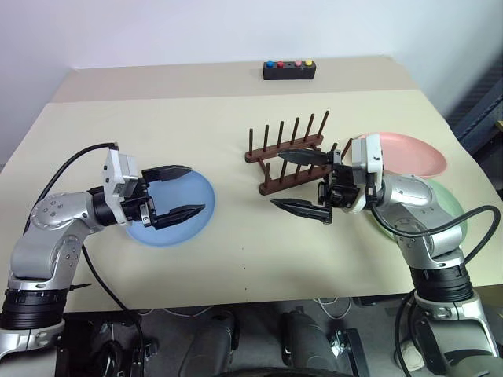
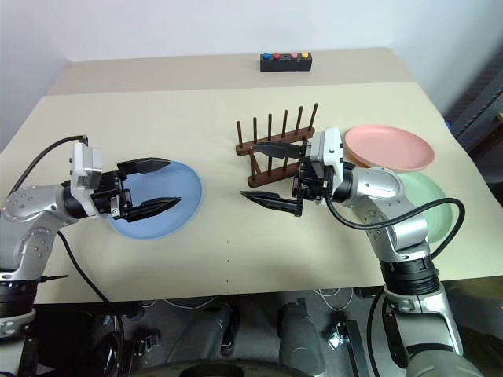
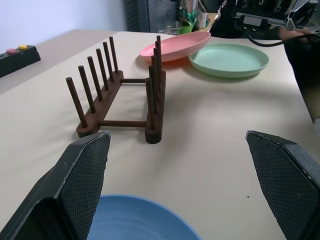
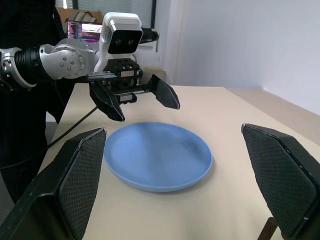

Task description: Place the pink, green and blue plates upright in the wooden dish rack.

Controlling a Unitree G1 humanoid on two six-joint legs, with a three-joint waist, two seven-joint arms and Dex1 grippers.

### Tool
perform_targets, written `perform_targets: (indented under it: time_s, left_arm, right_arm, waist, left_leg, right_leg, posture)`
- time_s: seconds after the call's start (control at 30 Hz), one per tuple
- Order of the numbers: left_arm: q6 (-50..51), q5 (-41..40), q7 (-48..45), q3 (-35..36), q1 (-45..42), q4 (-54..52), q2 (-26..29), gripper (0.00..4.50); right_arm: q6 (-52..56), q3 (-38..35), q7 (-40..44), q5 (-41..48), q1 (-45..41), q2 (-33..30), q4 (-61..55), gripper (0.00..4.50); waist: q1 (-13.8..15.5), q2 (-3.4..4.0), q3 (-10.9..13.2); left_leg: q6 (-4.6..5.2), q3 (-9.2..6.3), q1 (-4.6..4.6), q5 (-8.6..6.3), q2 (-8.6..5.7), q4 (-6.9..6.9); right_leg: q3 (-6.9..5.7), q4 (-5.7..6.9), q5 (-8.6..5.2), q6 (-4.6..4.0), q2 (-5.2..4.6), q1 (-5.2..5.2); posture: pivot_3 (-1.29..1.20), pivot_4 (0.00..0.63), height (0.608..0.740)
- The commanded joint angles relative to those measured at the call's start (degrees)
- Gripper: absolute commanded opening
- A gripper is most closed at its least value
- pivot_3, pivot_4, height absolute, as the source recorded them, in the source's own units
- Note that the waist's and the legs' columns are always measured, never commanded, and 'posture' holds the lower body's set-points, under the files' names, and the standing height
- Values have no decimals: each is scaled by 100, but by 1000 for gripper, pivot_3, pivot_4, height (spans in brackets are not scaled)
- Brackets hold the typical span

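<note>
Blue plate lies flat on the bench under the left tool, whose fingers are spread wide and empty; I judge the grasp goes best if one finger slides under the rim and the other comes down on top, so the plate can be tipped upright. Past it the right tool, also spread and empty, hangs just in front of the rack and may block the way in. Green plate and pink plate lie beyond that arm, the button box farthest.
</note>
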Motion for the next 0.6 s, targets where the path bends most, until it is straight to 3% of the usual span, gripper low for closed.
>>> perform_targets:
  time_s: [0.03,0.6]
  left_arm:
    - [-88,28,-56,131,-133,45,114,4500]
    - [-199,184,207,-87,-57,-34,-202,4500]
  right_arm:
    - [-113,-117,-32,42,-44,9,-166,4427]
    - [-193,-236,280,33,-269,-195,179,4427]
  waist:
    - [1,0,0]
    - [0,0,0]
  left_leg:
    - [0,0,0,0,0,0]
    - [0,1,0,0,0,0]
  right_leg:
    - [0,0,0,0,0,0]
    - [0,0,0,0,0,0]
  posture:
    - [0,150,740]
    - [0,150,740]
